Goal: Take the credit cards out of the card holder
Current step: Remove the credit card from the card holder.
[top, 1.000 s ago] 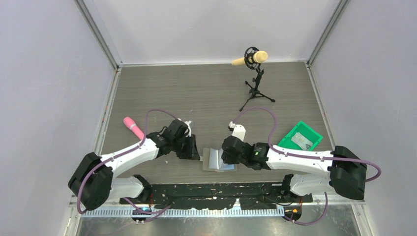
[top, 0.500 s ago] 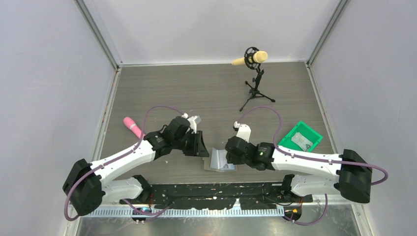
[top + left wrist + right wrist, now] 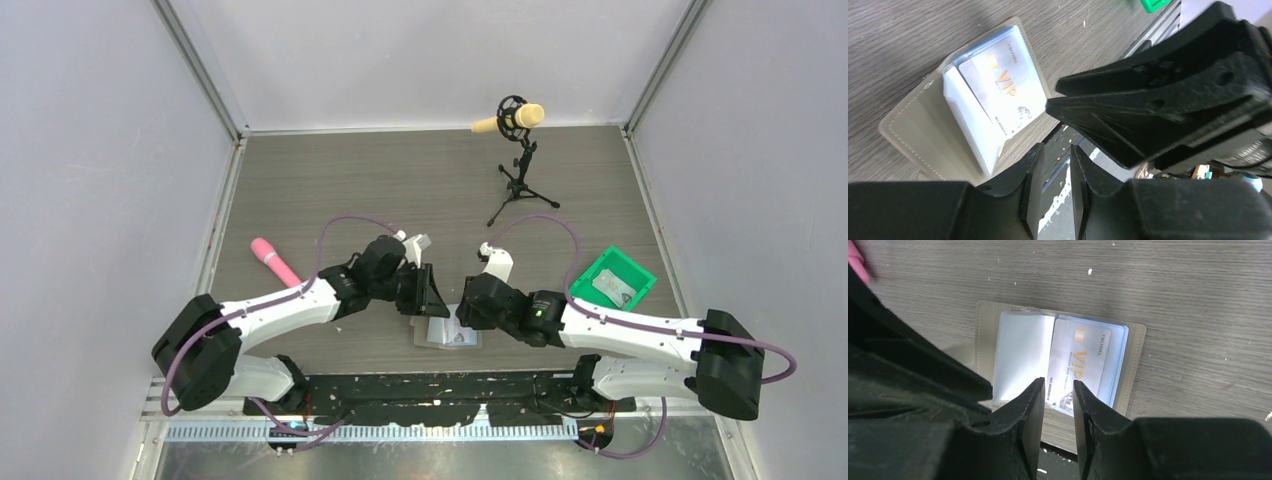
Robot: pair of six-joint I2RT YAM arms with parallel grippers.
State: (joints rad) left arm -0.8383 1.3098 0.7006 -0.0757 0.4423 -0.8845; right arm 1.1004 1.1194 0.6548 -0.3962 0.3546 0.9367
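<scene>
The card holder [image 3: 447,334] lies open at the table's near edge, grey-olive rim, light blue clear pockets inside. A silvery credit card [image 3: 1075,360] with "VIP" print sits in its right pocket, also in the left wrist view [image 3: 998,95]. My left gripper [image 3: 432,298] hovers at the holder's left side; its jaws [image 3: 1057,149] stand a narrow gap apart, empty. My right gripper [image 3: 462,312] hovers over the holder's right side; its jaws [image 3: 1058,382] stand a narrow gap apart, empty. Neither touches the card.
A green bin [image 3: 628,266] at the right holds a pale card [image 3: 612,288]. A pink object [image 3: 272,260] lies at the left. A microphone on a tripod [image 3: 518,150] stands at the back. The two grippers are close together.
My left arm has swung right, from beside the holder's left edge to right above it. My right gripper has shifted slightly back. The holder has not moved.
</scene>
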